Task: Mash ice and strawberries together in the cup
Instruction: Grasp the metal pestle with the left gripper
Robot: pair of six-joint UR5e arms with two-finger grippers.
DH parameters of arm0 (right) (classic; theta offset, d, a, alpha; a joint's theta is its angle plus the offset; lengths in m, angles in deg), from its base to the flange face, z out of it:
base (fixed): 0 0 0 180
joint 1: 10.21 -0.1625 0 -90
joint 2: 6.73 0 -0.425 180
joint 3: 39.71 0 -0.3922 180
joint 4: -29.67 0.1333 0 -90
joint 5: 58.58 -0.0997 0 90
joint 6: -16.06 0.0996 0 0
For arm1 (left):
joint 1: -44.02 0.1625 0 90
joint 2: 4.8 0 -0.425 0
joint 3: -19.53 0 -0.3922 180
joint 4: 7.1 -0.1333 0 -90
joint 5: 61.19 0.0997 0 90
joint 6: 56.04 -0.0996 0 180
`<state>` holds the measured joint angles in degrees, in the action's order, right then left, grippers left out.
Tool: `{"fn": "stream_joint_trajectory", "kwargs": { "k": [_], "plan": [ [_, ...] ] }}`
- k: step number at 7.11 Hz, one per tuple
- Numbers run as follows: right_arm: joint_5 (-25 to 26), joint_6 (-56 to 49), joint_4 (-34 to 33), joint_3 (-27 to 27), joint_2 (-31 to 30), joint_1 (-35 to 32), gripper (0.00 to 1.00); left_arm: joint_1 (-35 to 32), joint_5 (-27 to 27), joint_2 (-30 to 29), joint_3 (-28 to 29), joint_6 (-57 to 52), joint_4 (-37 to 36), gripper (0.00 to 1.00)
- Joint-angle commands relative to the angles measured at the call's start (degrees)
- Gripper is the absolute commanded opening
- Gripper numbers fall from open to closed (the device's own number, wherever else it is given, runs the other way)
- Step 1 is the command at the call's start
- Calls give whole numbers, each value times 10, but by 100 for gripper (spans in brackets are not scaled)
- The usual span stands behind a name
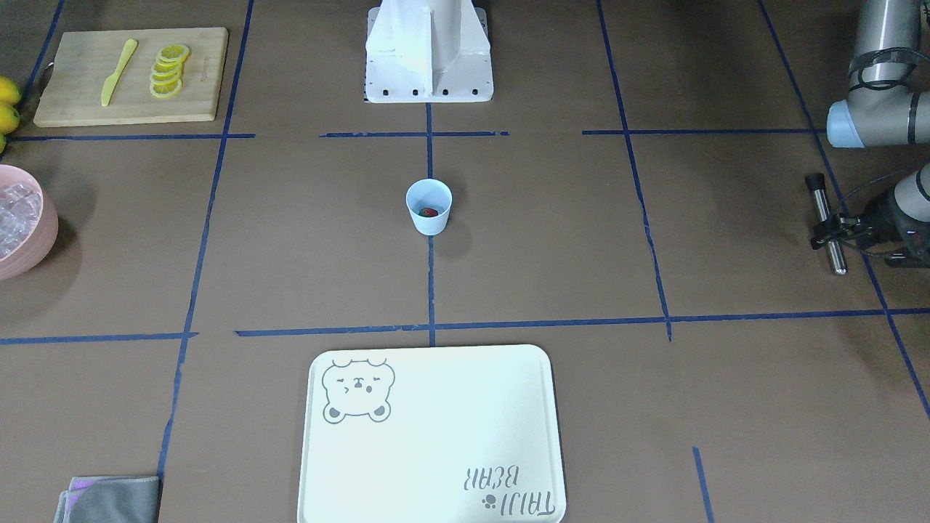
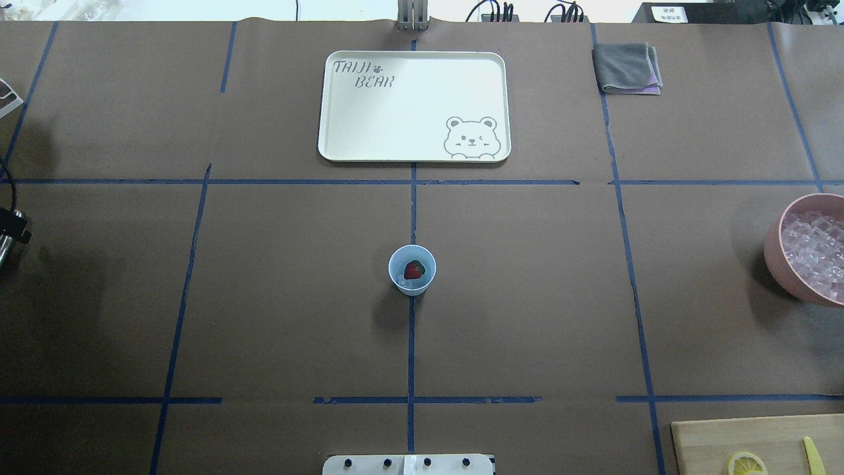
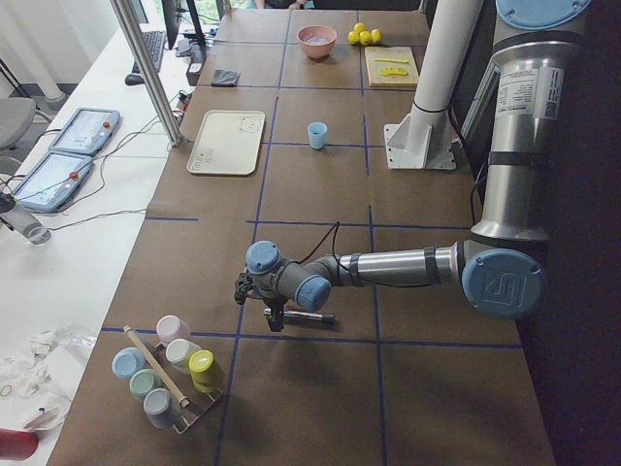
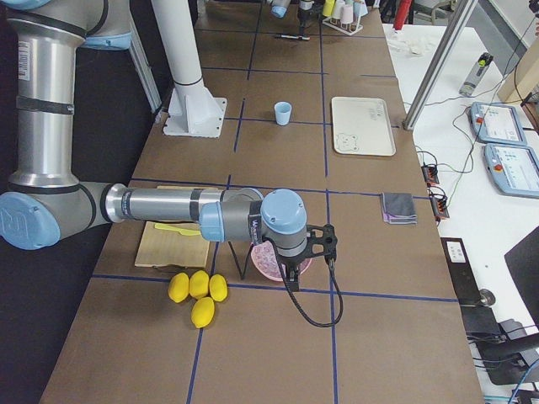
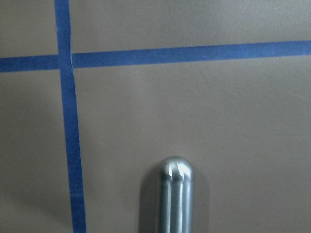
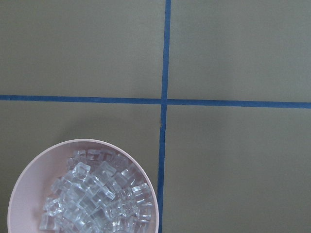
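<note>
Your left gripper (image 1: 835, 234) is closing around the steel muddler (image 1: 827, 222) (lying horizontal), well off to the robot's left of the blue cup (image 1: 429, 207) holding the strawberry (image 2: 414, 270) at table centre.

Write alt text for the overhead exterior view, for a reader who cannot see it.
A small pale blue cup holding a red strawberry stands at the centre of a brown table marked with blue tape lines. Beyond it lies a white bear-printed tray with a folded grey cloth to its right; a pink bowl of ice cubes sits at the right edge.
</note>
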<state>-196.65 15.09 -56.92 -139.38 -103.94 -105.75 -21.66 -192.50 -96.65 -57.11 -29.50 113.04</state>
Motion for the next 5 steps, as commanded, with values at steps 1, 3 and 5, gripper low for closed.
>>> {"fn": "stream_joint_trajectory", "kwargs": {
  "k": [1,3,5],
  "plan": [
    [0,0,0,0,0,0,99,3,0,0,4,0,0,86],
    [0,0,-1,-1,0,0,99,2,0,0,5,0,0,71],
    [0,0,0,-1,0,0,99,3,0,1,4,-1,1,48]
  ]
}}
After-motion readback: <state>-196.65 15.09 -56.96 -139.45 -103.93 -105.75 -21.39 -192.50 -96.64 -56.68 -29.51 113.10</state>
